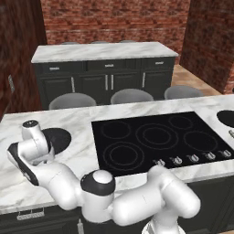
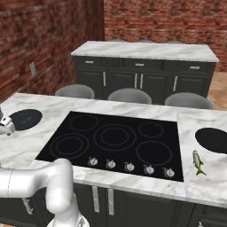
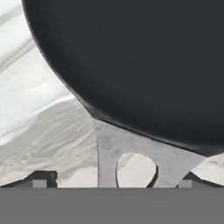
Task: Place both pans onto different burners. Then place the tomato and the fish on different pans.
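Observation:
One black pan (image 1: 59, 136) lies on the marble counter left of the cooktop (image 1: 157, 139), also seen as pan (image 2: 25, 119). Up close, this pan (image 3: 140, 65) shows its silvery handle bracket (image 3: 127, 153) lying between my fingertips. My gripper (image 3: 114, 181) is open and hangs low over that bracket, holding nothing. The hand (image 1: 43, 151) sits at the pan's near left edge. The second pan (image 2: 213, 139) rests on the counter right of the cooktop, with the fish (image 2: 197, 162) just in front of it. The grey burner rings (image 2: 114, 135) are bare. The tomato is out of view.
A row of silver knobs (image 2: 129, 166) lines the cooktop's front edge. Three grey stools (image 1: 131, 96) stand behind the island, and a dark cabinet with a marble top (image 1: 105, 51) is farther back. Brick walls close in on the sides.

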You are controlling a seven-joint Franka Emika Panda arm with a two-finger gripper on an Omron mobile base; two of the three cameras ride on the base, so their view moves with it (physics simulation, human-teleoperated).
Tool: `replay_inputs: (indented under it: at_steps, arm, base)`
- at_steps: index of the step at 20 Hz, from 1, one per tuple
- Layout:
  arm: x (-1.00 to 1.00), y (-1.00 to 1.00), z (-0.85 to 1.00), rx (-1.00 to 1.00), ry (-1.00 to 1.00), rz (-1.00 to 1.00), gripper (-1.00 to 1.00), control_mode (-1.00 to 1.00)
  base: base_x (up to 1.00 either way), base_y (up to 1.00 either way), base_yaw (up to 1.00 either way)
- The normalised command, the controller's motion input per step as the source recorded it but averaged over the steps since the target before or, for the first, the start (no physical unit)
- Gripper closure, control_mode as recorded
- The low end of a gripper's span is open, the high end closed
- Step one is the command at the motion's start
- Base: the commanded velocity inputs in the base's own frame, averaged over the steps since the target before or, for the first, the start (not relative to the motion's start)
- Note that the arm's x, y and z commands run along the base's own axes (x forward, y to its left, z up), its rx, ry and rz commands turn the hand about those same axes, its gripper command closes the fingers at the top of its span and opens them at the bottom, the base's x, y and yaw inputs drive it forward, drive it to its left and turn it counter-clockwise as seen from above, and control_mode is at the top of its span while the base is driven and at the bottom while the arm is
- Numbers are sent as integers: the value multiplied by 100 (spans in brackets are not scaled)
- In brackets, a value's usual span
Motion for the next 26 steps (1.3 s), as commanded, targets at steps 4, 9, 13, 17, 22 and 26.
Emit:
replay_inputs:
  at_steps: [4,9,13,17,22,26]
  arm:
    - [36,19,-24,-3,3,0,-100,-100]
    - [26,27,-46,-8,6,0,100,-100]
    - [-26,-1,-45,-14,-2,-2,100,-100]
    - [-55,-58,-30,-5,-13,-14,100,-100]
    - [-52,-97,-33,0,-17,-24,100,-100]
    - [-37,-100,-14,1,-17,-27,100,-100]
  base:
    - [0,0,0]
    - [0,0,0]
    - [0,0,0]
    - [0,0,0]
    - [0,0,0]
    - [0,0,0]
